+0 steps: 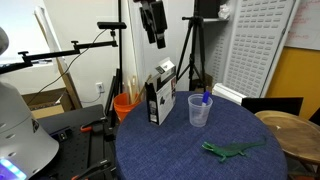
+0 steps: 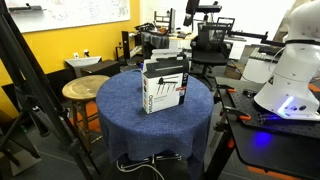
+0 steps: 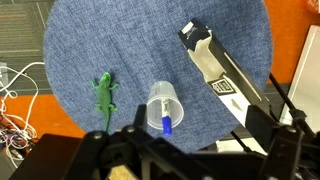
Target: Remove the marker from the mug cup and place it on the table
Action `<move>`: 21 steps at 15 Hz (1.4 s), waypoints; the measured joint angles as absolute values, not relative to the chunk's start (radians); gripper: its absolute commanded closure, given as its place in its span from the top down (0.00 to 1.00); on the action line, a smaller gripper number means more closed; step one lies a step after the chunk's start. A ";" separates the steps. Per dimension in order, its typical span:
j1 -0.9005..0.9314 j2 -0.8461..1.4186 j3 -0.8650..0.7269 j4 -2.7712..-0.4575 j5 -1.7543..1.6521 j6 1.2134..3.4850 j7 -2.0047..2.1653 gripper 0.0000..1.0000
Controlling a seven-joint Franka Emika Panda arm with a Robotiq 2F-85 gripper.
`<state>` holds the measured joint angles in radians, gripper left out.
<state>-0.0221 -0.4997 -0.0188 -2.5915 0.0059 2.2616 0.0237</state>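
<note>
The clear plastic cup (image 1: 199,112) stands upright on the dark blue round table (image 1: 170,150), right of a box. The marker (image 1: 205,98) stands in it, blue cap end up. In the wrist view the cup (image 3: 160,100) lies below me with the marker's blue cap (image 3: 166,124) sticking out past its rim. My gripper (image 1: 154,38) hangs high above the table, over the box and well apart from the cup. Its jaws (image 3: 185,150) are spread wide and hold nothing. In an exterior view the table (image 2: 130,105) shows, but the cup is hidden behind the box.
A black and white box (image 1: 160,92) stands upright near the cup, and shows too in the wrist view (image 3: 215,62) and an exterior view (image 2: 163,85). A green toy lizard (image 1: 232,150) lies near the table's edge. An orange bucket (image 1: 124,104) and a small wooden table (image 1: 290,125) stand beside.
</note>
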 measured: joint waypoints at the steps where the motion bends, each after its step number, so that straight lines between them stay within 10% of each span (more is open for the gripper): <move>1: -0.026 -0.470 -0.018 -2.592 -0.001 2.303 0.025 1.00; 21: -0.070 0.312 -0.053 -2.043 -0.082 2.475 -0.057 1.00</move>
<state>-0.0701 0.3115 -0.0525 -2.0429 -0.0820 2.4746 -0.0566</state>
